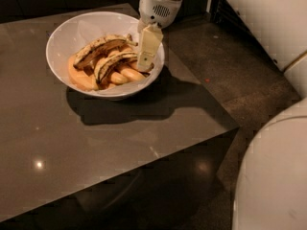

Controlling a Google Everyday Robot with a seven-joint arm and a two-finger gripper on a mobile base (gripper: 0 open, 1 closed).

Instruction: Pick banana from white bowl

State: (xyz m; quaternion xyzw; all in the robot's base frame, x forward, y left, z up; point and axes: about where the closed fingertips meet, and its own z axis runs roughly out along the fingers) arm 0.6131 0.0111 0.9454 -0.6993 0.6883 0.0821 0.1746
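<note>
The white bowl [67,37] stands on the dark table near its back edge. In it lies the pale-yellow banana [114,61] with a black streak, curved across the middle. A darker, browner banana [98,49] lies just behind it, and plump orange pieces [79,75] lie underneath. My gripper [145,63] reaches down from the white wrist [158,6] into the right side of the bowl. Its tip is right at the banana's right end. I cannot tell whether it touches the banana.
The dark glossy table [96,143] has its right edge close to the bowl and its front corner at the right. Dark speckled floor [230,71] lies to the right. White rounded robot body parts [273,171] fill the right and lower right.
</note>
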